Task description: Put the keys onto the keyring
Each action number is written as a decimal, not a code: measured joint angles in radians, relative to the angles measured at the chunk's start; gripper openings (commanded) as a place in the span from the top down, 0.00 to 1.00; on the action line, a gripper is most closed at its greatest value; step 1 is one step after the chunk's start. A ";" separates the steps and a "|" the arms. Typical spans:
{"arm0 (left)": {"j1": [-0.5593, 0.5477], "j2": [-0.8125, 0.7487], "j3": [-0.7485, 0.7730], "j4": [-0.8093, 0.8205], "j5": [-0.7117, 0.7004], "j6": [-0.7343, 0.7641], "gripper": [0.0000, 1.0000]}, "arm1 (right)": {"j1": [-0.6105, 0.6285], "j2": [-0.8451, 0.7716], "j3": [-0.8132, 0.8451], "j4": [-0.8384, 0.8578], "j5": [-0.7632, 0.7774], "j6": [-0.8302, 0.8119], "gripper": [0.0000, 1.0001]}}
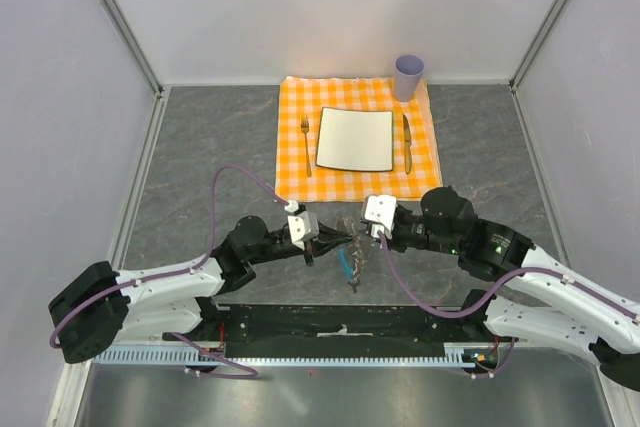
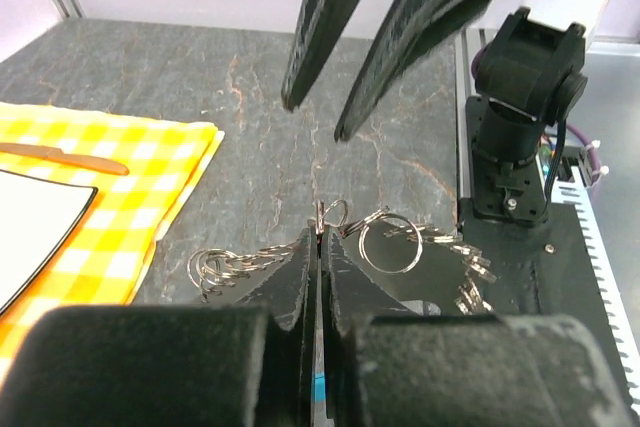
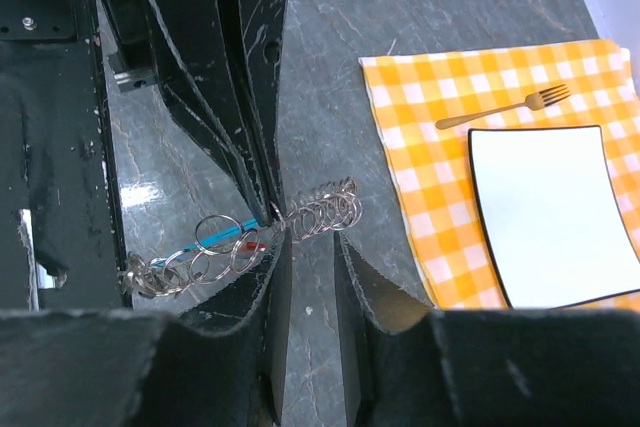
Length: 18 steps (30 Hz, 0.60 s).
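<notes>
The keyring, a silvery chain of linked rings, hangs well above the grey table between the two grippers. Its blue tab and a small red key show behind the larger rings. My left gripper is shut on one small ring of the keyring; the chain droops to both sides of its tips. My right gripper is open, its fingertips close against the coil of rings without gripping it. From above, the left gripper and the right gripper meet over the keyring.
Behind the grippers lies an orange checked cloth with a white plate, a fork, a knife and a purple cup. The black base plate runs along the near edge.
</notes>
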 measured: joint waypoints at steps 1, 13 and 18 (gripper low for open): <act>0.000 0.000 -0.001 0.014 -0.001 -0.008 0.98 | 0.000 0.001 -0.006 0.002 0.000 0.006 0.69; 0.000 -0.003 -0.018 0.103 -0.009 -0.053 0.98 | 0.000 0.022 -0.051 0.027 -0.003 0.042 0.69; 0.001 -0.009 -0.027 0.117 -0.010 -0.060 0.98 | 0.000 0.028 -0.052 0.037 -0.003 0.046 0.72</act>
